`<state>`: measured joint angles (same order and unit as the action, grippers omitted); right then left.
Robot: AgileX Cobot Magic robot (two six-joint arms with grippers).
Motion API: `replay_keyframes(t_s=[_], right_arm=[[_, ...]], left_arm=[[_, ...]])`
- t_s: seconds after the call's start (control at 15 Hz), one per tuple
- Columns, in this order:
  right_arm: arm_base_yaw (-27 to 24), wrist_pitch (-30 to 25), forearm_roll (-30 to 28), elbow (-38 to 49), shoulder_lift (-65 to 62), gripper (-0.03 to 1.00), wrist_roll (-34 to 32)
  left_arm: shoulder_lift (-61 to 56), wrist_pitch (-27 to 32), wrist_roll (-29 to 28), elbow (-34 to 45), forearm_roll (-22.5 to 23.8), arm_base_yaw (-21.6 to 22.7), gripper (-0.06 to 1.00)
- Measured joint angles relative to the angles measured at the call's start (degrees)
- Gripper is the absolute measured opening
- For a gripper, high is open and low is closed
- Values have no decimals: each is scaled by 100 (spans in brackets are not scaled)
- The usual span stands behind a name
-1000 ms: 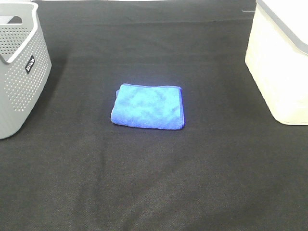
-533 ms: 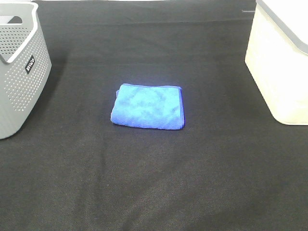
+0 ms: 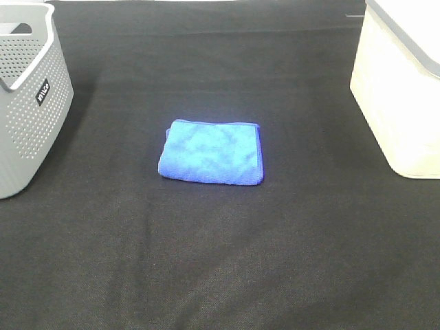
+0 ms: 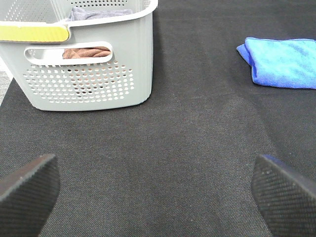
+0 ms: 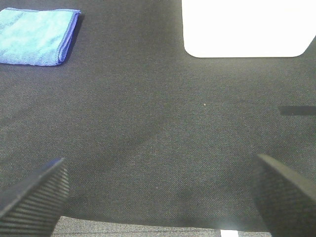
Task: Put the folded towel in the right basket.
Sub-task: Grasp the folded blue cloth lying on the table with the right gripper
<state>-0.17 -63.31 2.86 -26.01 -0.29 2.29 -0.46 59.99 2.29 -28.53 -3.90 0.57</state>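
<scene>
A folded blue towel (image 3: 211, 152) lies flat on the black cloth in the middle of the table. It also shows in the left wrist view (image 4: 282, 61) and the right wrist view (image 5: 37, 42). The right basket (image 3: 405, 89) is white and stands at the right edge; the right wrist view shows its wall (image 5: 244, 27). My left gripper (image 4: 155, 190) is open and empty, well short of the towel. My right gripper (image 5: 158, 192) is open and empty, with the towel and basket far ahead. Neither gripper shows in the high view.
A grey perforated basket (image 3: 27, 96) stands at the left edge; the left wrist view (image 4: 86, 59) shows cloth inside it. The black tablecloth (image 3: 220, 261) covers the table.
</scene>
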Motion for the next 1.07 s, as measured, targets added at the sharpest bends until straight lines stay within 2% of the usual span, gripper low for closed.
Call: replay_keyframes(t_s=[1.07], right_arm=[[0, 0, 0, 0, 0, 97, 0]], left_arm=[[0, 0, 0, 0, 0, 0, 98]])
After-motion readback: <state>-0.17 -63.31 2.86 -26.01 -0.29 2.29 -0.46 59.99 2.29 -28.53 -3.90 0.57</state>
